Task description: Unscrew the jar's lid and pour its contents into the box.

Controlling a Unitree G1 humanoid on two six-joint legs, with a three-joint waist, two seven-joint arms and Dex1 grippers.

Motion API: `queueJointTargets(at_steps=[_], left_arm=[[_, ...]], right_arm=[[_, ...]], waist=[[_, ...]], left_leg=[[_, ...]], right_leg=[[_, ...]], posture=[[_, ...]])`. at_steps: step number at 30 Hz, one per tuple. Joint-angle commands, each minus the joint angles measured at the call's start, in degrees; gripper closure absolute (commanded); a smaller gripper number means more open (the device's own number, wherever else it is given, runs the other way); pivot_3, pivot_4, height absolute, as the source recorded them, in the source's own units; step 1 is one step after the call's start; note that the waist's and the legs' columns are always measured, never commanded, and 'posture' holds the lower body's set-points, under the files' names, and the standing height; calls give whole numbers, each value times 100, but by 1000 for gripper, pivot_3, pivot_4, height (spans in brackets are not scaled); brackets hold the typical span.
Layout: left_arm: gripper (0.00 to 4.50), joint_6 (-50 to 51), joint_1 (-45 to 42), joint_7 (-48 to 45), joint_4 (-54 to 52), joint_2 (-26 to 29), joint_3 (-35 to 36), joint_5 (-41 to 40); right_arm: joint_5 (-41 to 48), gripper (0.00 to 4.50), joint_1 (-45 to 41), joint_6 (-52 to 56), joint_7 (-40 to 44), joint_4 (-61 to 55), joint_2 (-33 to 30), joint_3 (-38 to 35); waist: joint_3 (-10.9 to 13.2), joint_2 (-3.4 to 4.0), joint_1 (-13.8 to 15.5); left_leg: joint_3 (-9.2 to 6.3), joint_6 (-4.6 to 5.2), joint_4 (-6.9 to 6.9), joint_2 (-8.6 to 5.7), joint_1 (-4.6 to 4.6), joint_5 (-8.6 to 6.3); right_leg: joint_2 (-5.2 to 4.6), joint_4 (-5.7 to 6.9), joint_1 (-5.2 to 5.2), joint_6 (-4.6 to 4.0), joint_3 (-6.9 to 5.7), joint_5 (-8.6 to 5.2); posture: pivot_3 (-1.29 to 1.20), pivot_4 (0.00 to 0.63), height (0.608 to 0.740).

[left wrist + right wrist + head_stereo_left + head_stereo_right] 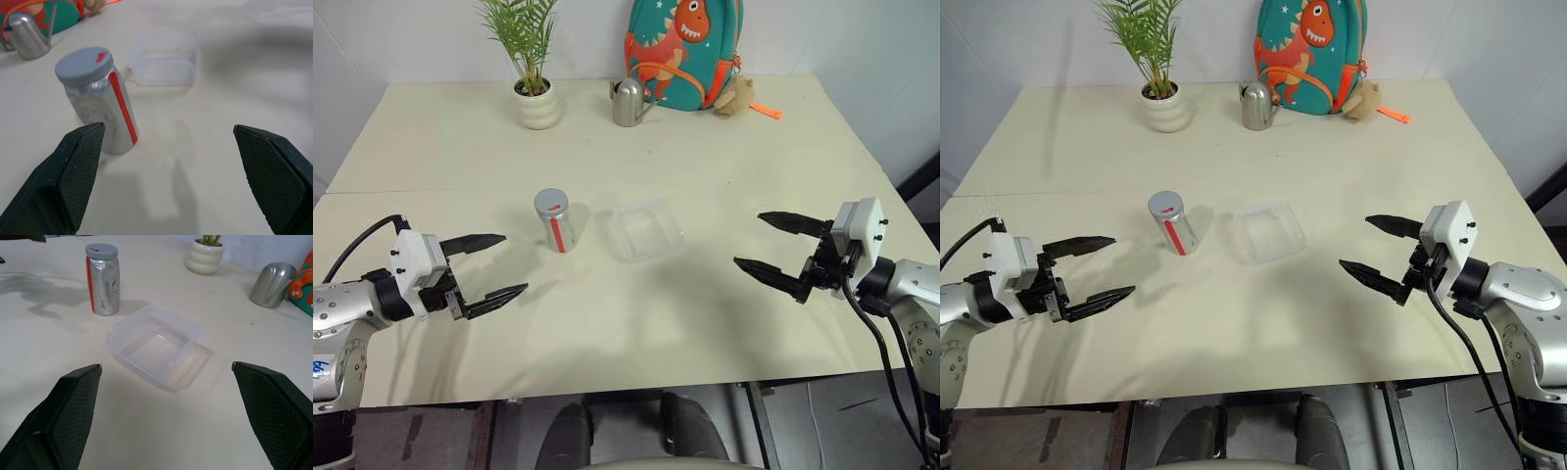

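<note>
Pincers, left (492,265) and right (777,250), both gape wide, empty.
Jar (555,221) looks light, slippery metal; grip mid-body, twist grey lid (551,202).

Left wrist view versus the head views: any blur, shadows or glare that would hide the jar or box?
Left wrist view: jar sharp, the near fingers soft, faint shadows on the table. Head views: even light, soft arm shadows, no glare; the clear box is pale against the table but its outline reads. Right wrist view: box edges clear.
</note>
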Motion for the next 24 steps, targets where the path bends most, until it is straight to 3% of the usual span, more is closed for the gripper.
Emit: queueJointTargets(at_steps=[1, 12, 14, 19, 24], left_arm=[[24, -48, 85, 191, -304, -68, -26, 92], [24, 289, 1076, 2285, -1788, -1452, -394, 787], [24, 196, 1148, 2854, -1874, -1783, -659, 1326], [24, 254, 826, 4264, -1877, -2748, -1091, 2200], [24, -20, 309, 4750, -1529, -3271, -1728, 2781]], right_arm=[[91, 0, -165, -121, 143, -63, 9, 61], [-29, 0, -1245, -260, 353, 281, 529, 916], [10, 0, -1506, -178, 373, 273, 685, 1126], [-23, 0, -1890, -86, 347, 267, 990, 1507], [4, 0, -2014, 62, 308, 127, 1071, 1653]], waist=[[0, 0, 2], [0, 0, -1], [-1, -1, 11], [-2, -2, 30], [-4, -5, 40]], left_leg=[[0, 0, 0, 0, 0, 0], [-2, 0, 6, 1, 1, 0], [-5, -1, 10, 6, 0, 0], [-9, -2, 25, 6, -2, 1], [-13, -2, 39, 5, -5, 1]], right_leg=[[0, 0, 0, 0, 0, 0], [2, 4, 2, 3, 3, 2], [10, 6, 2, 0, 3, 1], [12, 10, 6, 1, 3, 5], [14, 11, 11, 3, 3, 10]], posture=[[0, 150, 740], [0, 150, 740], [0, 150, 740], [0, 150, 740], [0, 150, 740]])
